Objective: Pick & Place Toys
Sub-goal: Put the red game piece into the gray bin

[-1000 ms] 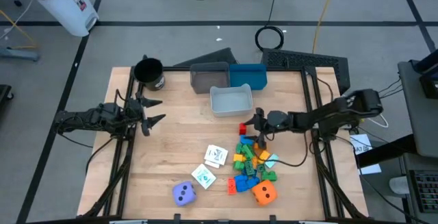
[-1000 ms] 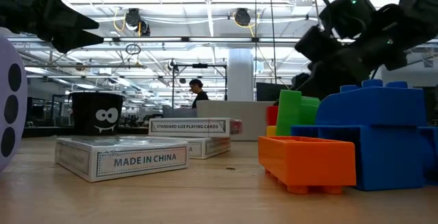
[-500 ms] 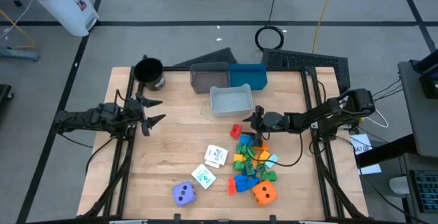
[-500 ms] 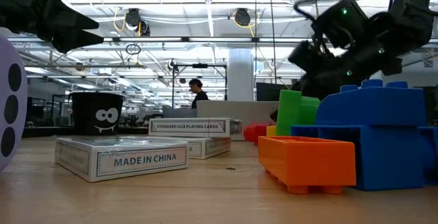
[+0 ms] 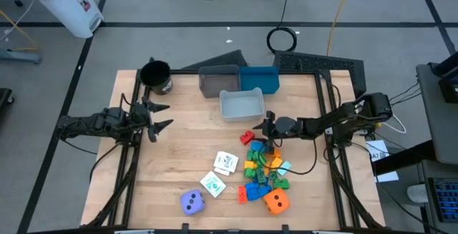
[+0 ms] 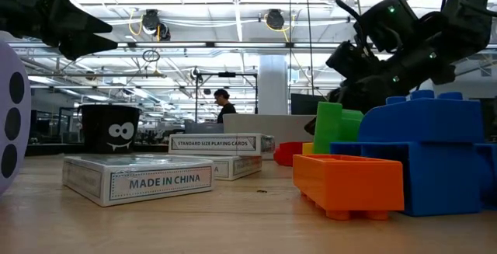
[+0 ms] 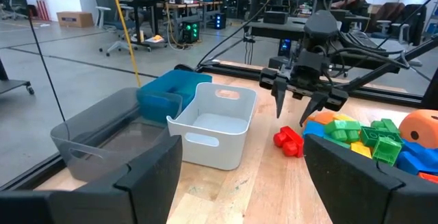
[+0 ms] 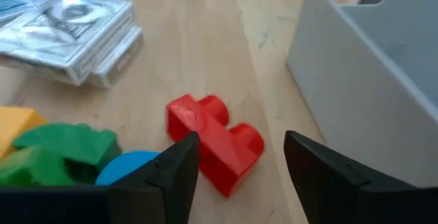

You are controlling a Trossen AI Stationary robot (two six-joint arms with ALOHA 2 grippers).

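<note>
Right gripper [image 5: 262, 129] hovered over the table just beside the small red plastic building block [image 5: 247, 137], fingers parted, nothing between them. In the right wrist view the red block [image 8: 213, 142] lay on the wood ahead of the two dark fingers [image 8: 174, 176], not gripped. The block sat between the white plastic bin [image 5: 241, 105] and the heap of red, orange, yellow, green and blue plastic blocks [image 5: 263, 168], slightly apart from the heap.

Left gripper [image 5: 159, 117] waited near the table's left edge, fingers spread wide, empty.

Orange die [image 5: 276, 202] touched the near end of the heap; purple die [image 5: 192, 202] sat well apart toward the front left. Three white green-printed card packs [image 5: 220, 172] lay between the purple die and the heap. Grey bin [image 5: 219, 81] and blue bin [image 5: 260, 79] stood behind the white one, black cup [image 5: 156, 76] at the far left corner.
</note>
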